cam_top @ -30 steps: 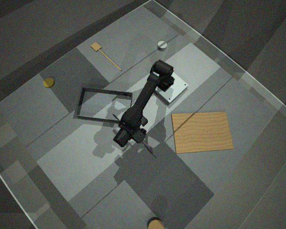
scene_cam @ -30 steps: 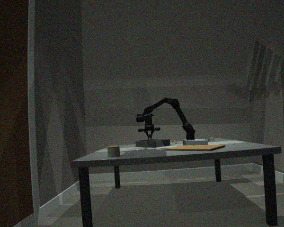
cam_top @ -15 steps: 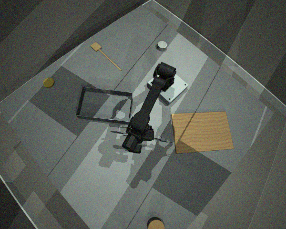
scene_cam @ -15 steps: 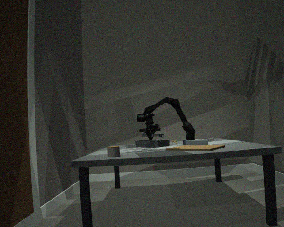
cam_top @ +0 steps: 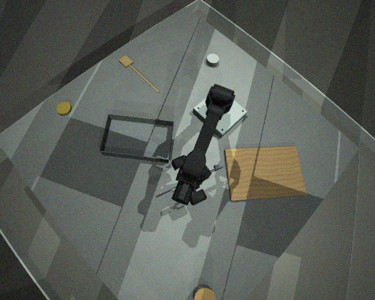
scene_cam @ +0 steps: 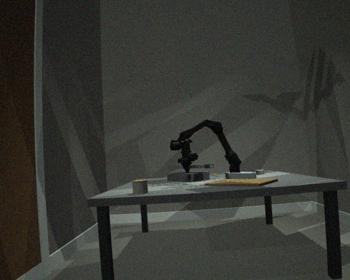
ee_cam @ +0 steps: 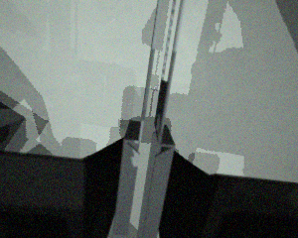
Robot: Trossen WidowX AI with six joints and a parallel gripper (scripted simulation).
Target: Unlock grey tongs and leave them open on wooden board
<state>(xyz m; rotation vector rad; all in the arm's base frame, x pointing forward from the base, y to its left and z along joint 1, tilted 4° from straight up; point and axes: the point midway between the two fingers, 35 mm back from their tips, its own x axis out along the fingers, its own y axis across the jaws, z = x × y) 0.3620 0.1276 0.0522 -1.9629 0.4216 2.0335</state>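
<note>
The gripper (scene_cam: 186, 170) (ee_cam: 149, 133) points down and is shut on the grey tongs (cam_top: 164, 192) (scene_cam: 206, 165) (ee_cam: 140, 180). It holds them roughly level above the table, between the tin and the board in the top view. The arm hides their middle there; one end reaches near the board's left edge. In the wrist view the two arms lie close together between the fingertips. The lock's state cannot be told. The roasting tin (cam_top: 132, 156) (scene_cam: 175, 177) stands left of the gripper in the top view, with nothing across it. The wooden board (cam_top: 278, 161) (scene_cam: 244, 181) lies flat on the right.
A wooden spatula (cam_top: 144, 77) and a yellow disc (cam_top: 64, 108) lie beyond the tin. A white cylinder (cam_top: 212, 60) (scene_cam: 259, 172) stands behind the arm's white base plate (cam_top: 228, 124) (scene_cam: 240, 175). A wood-topped cylinder (cam_top: 204, 294) (scene_cam: 140, 186) stands at the far side from the base.
</note>
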